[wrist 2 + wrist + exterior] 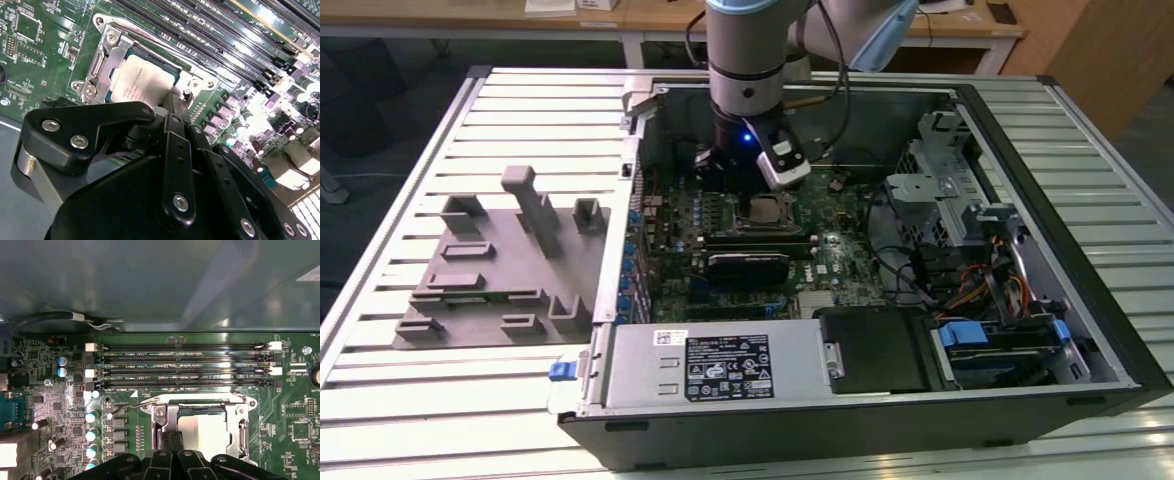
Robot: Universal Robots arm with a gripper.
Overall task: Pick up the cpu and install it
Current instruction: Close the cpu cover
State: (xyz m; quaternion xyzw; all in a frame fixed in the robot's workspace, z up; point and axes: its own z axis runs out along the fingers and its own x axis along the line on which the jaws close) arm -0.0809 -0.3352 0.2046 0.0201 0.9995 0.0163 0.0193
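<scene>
The cpu (140, 82) is seen lying flat in the socket of the green motherboard (841, 250), its silver-grey top facing up and framed on its sides by a metal bracket (102, 60). In the exterior view the cpu (765, 210) is found near the middle of the board, inside an open computer case (1067, 330) that is laid on its side on a slatted worktop (400, 400). The arm (747, 60) is lowered into the case from above, and the gripper (177, 100) is held just over the socket. In both wrist views its black fingers (172, 440) are seen drawn together, with nothing clamped between them. The fingertips are placed at one edge of the cpu, over the bracket's rim; whether they touch the chip cannot be told. Four long memory slots (180, 365) are seen running side by side just beside the socket, on the side away from the gripper. A row of small cylindrical capacitors (91, 432) is lined up near another side of the socket. At the near edge of the case in the exterior view, a silver power supply (707, 365) with a white label is mounted. On the exterior view's left, a grey moulded fixture (494, 270) with upright posts is set on the worktop, well apart from the gripper.
</scene>
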